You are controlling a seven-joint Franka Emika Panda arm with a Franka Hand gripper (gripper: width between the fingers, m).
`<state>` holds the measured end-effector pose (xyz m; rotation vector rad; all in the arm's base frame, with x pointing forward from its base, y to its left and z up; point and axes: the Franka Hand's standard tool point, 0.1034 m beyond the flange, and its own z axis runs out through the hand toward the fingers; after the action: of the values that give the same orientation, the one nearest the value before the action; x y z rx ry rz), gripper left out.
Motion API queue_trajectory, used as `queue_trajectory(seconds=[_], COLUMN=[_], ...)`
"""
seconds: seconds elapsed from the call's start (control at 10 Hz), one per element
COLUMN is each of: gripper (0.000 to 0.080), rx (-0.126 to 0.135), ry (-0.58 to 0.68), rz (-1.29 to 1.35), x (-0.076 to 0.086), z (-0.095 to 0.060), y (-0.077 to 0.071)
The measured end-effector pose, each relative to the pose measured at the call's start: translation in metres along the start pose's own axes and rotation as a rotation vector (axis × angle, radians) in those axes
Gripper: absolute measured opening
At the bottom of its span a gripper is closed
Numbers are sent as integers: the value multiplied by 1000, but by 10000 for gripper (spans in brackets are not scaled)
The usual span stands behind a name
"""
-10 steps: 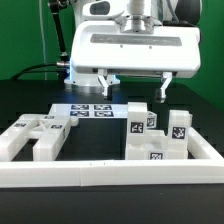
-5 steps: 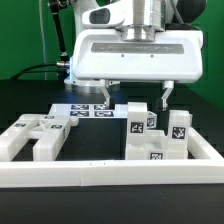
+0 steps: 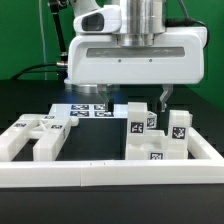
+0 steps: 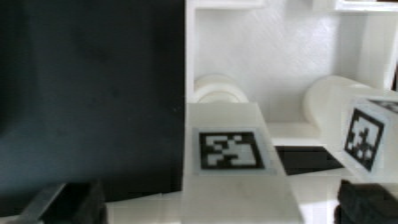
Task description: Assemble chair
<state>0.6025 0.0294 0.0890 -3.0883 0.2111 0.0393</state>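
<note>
The chair lies in loose white matte parts. On the exterior view's left lies a low forked piece (image 3: 35, 138) with small tags on its top faces. On the exterior view's right a tight cluster of upright blocks (image 3: 158, 150) stands, each showing a black-and-white tag. The wrist view shows one tall block (image 4: 222, 150) and its neighbour (image 4: 368, 135) side by side.

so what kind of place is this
Probably a robotics lab bench: a black table with a white rail fencing in tagged white chair parts, a flat marker board, and an open gripper over them.
</note>
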Motion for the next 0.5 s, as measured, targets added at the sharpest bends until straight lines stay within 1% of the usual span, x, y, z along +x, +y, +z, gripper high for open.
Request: queue_trajectory(seconds=[0.4,0.5], gripper=[637,425], rx=[0,0], ry=[-1,-1], rz=[-1,0], x=[1,1], z=[1,1], y=[-1,-1])
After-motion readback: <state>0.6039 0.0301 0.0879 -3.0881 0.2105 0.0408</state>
